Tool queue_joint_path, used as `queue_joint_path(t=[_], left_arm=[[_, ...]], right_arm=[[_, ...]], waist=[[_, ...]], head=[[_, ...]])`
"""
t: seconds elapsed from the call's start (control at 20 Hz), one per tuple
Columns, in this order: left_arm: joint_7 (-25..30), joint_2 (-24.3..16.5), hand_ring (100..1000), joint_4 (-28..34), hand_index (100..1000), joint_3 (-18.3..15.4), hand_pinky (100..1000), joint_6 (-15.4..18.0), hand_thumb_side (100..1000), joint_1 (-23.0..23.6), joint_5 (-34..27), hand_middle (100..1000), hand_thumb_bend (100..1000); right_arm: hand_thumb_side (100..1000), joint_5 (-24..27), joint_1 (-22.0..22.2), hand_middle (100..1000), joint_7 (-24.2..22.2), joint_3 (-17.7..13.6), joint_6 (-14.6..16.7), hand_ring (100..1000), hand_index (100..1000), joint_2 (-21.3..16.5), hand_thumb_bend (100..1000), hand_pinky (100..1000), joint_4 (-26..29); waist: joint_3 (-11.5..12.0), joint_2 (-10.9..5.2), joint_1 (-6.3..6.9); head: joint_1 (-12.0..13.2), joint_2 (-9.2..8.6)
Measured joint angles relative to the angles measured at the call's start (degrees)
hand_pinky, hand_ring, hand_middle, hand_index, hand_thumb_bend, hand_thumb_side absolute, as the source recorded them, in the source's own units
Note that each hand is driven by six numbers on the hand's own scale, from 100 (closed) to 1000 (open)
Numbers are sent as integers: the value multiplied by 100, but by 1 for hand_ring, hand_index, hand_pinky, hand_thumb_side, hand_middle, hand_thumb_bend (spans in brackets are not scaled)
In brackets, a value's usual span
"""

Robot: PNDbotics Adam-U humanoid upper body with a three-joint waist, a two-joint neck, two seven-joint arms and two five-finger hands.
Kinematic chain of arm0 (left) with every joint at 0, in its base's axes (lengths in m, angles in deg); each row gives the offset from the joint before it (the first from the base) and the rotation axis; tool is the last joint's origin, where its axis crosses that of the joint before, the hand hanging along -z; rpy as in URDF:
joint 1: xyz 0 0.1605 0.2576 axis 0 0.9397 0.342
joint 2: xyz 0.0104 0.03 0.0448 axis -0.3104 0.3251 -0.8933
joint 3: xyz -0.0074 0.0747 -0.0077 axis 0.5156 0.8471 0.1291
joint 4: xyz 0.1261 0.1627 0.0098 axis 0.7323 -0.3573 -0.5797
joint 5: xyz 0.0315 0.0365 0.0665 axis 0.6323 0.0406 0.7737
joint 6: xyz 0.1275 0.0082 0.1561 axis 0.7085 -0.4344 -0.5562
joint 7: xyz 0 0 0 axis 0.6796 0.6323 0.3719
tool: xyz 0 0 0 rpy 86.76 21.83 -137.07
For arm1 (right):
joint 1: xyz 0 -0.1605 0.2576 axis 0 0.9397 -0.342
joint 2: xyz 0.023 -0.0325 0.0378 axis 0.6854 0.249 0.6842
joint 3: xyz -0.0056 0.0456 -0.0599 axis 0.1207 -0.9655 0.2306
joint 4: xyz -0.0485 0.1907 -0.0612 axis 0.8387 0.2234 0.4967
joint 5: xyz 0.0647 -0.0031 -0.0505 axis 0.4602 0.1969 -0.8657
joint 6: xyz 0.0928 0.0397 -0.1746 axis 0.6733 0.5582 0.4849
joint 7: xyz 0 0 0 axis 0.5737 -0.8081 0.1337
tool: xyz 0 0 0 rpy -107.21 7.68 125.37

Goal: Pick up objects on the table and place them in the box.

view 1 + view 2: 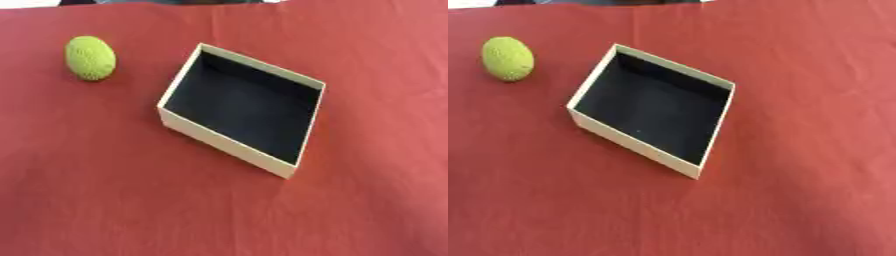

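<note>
Open box and green ball on a red cloth worktop

The shallow cream-walled box (229, 145) with a matte black floor sits askew mid-worktop (105, 200); the bumpy, egg-shaped yellow-green ball (90, 57) lies well apart to its left. Neither robot hand shows.

A creased red cloth (105, 200) covers the whole surface, with something pale, perhaps a bare table edge (470, 3), at the far left corner.

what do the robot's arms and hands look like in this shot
Neither arm nor hand shows in either eye view, so their look cannot be told here. The yellow-green ball, the cream box with its black inside, and the red tablecloth are visible.
</note>
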Motion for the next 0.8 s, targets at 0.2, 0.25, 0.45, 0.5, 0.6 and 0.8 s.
queue_joint_path(t=[0.2,0.25,0.45,0.5,0.6,0.8], left_arm=[[578,-80,844,-173,938,267,838,19,525,-485,-287,828,100],[711,-101,844,-219,940,334,837,20,526,-595,-366,829,100],[1179,-200,846,-458,945,622,834,22,534,-1017,-646,833,108],[1289,-221,846,-526,945,707,834,22,539,-1112,-694,834,113],[1498,-229,848,-653,945,869,834,22,546,-1284,-773,835,126],[1889,-224,844,-892,946,1142,835,17,562,-1570,-829,832,112]], right_arm=[[541,25,-3,582,-28,12,5,714,747,0,100,767,0],[541,27,-4,582,-34,14,3,714,747,0,100,766,0],[542,44,-18,582,-64,47,-2,713,748,0,100,767,0],[542,51,-29,582,-72,50,-3,713,748,0,100,767,0],[542,64,-42,582,-91,64,-5,713,748,0,100,767,0],[541,74,-53,582,-104,81,-12,713,748,1,100,767,0]], waist=[[-30,-11,2],[-30,-16,2],[-35,-44,18],[-42,-46,25],[-63,-55,36],[-90,-91,36]], head=[[5,3],[6,3],[2,25],[3,32],[12,48],[56,49]])
